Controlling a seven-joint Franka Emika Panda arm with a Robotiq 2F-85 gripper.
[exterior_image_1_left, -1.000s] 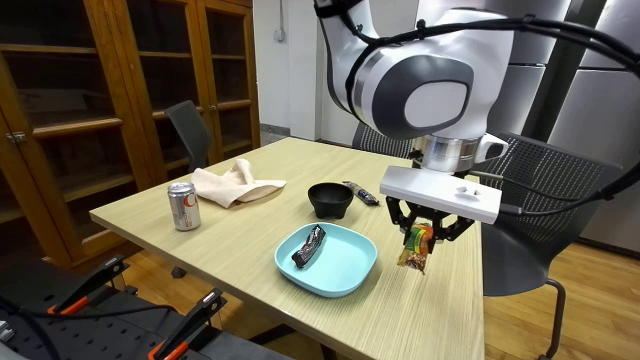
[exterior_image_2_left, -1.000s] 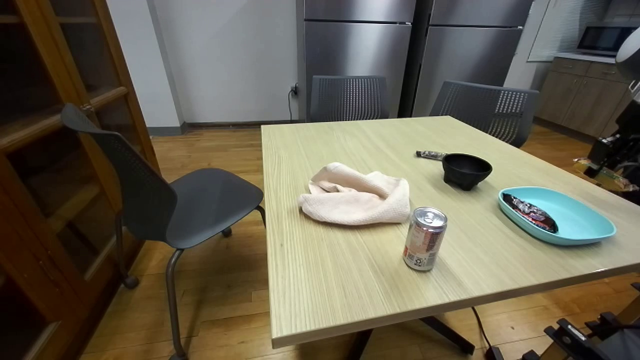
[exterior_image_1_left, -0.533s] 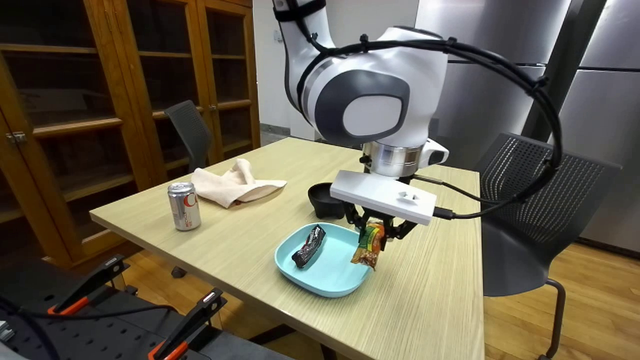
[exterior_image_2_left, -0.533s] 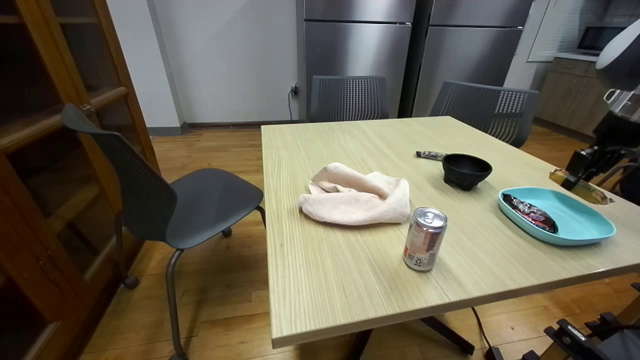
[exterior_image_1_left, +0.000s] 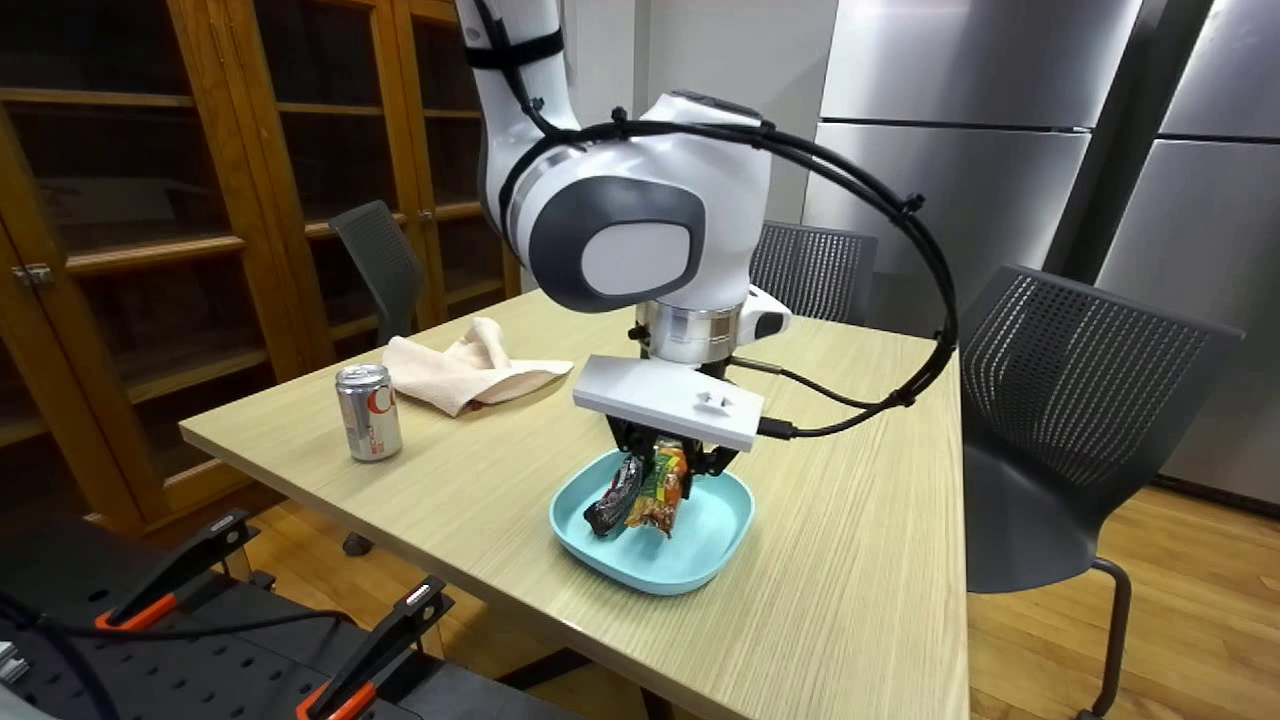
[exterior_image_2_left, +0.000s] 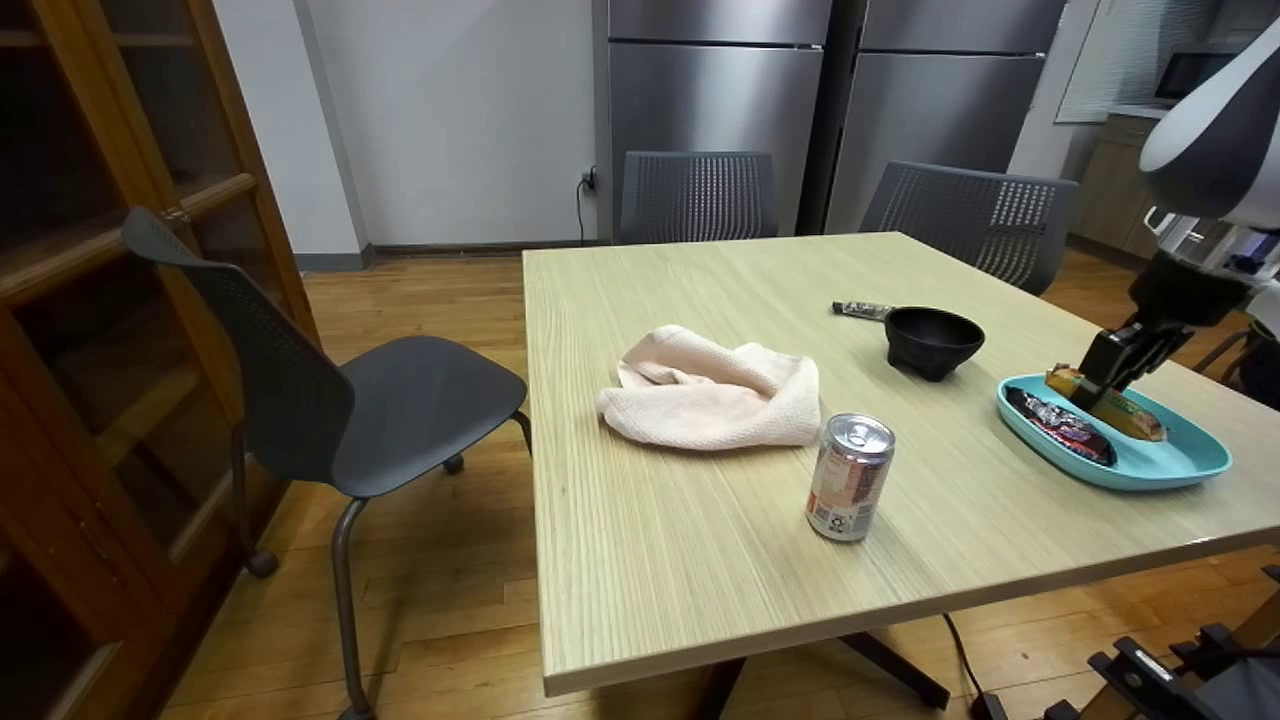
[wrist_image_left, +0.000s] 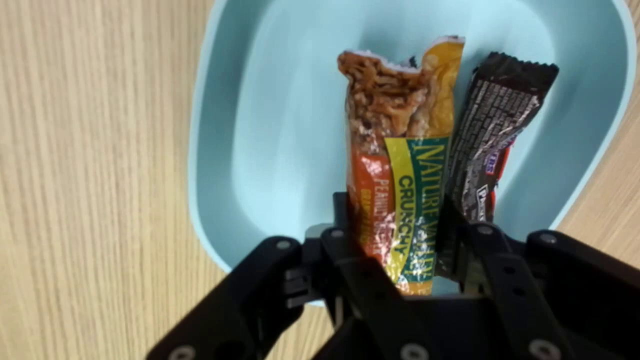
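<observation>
My gripper (wrist_image_left: 397, 215) is shut on a granola bar (wrist_image_left: 400, 170) in an orange, yellow and green wrapper, one black finger along each long side. In the wrist view the bar lies over a light blue tray (wrist_image_left: 270, 130). Both exterior views show the granola bar (exterior_image_1_left: 658, 495) low within the rim of the tray (exterior_image_2_left: 1185, 468); whether it touches the bottom I cannot tell. Close beside it in the tray lies a dark wrapped candy bar (wrist_image_left: 492, 130), partly hidden by the right-hand finger in the wrist view.
A black bowl (exterior_image_2_left: 930, 342) stands past the tray, with a thin wrapped bar (exterior_image_2_left: 858, 310) behind it. A silver can (exterior_image_1_left: 368, 412) and a crumpled pale cloth (exterior_image_1_left: 475, 368) rest farther along the table. Chairs (exterior_image_2_left: 968, 220) surround the table.
Carrying the granola bar, the arm has swung from beside the tray to over it, next to the dark candy bar, and has come down somewhat. The grip looks the same.
</observation>
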